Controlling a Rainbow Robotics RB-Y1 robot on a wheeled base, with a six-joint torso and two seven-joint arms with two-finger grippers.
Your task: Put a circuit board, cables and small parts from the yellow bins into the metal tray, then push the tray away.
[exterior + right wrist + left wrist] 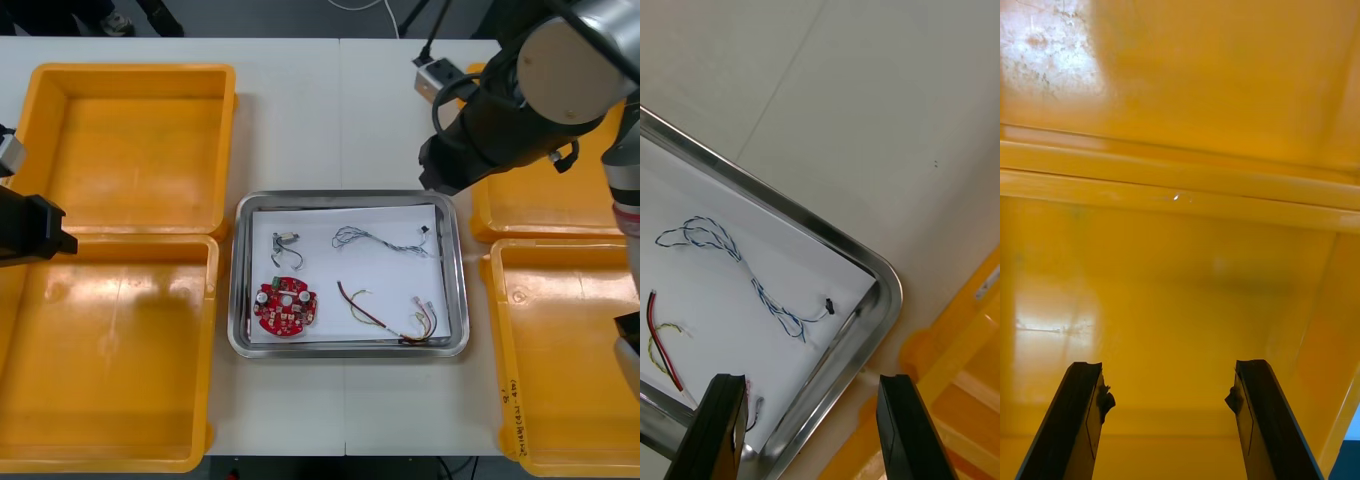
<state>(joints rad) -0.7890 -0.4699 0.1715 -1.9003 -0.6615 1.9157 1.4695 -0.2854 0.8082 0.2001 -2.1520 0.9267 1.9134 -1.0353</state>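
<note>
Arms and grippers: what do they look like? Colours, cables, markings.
Right arm: bulky black housing, silver-grey round joint cap, black cable looped by a small grey box. Left arm, over the left yellow bins: black block. Right gripper, by the metal tray corner, and left gripper: flat black tapered jaws; the left pair has small nubs inside. No markings visible.

The table (300, 120) is light, almost white, with a dull finish. A thin seam (340, 100) runs straight across it from the far edge to the near one, splitting the top into two panels. From the right wrist view that seam shows as a faint line (779, 82), and a tiny dark speck (935, 163) sits on the surface well apart from it. Beyond the table's far edge lies dark grey floor (280, 15), with a white cord (357, 7) looping on it.
</note>
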